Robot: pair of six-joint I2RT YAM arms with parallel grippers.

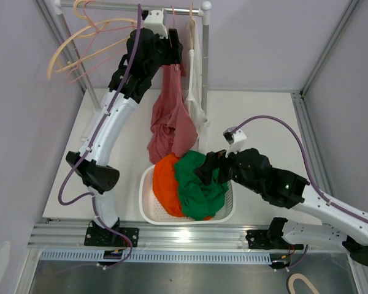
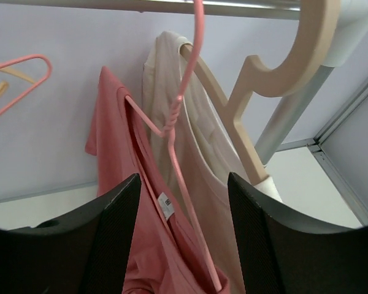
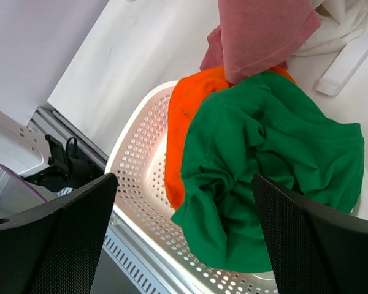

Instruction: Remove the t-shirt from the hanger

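Observation:
A pink t-shirt [image 1: 170, 119] hangs from a pink wire hanger [image 2: 179, 116] on the rail [image 1: 172, 8]; its lower end droops to the basket. In the left wrist view the shirt [image 2: 119, 165] is draped over the hanger's arms, with its neck label showing. My left gripper [image 1: 174, 51] is up at the rail, open, its fingers [image 2: 113, 245] on either side of the hanger's lower wire and the shirt's collar [image 2: 184, 245], touching neither. My right gripper [image 1: 207, 169] is open and empty, just above a green shirt [image 3: 264, 159] in the basket.
A white perforated basket [image 1: 146, 202] holds an orange shirt [image 1: 165, 184] and the green shirt [image 1: 199, 187]. A white shirt [image 2: 196, 122] on a beige hanger [image 2: 276, 79] hangs right of the pink one. Empty hangers [image 1: 86, 43] hang at the rail's left end. Rack post [image 1: 204, 55].

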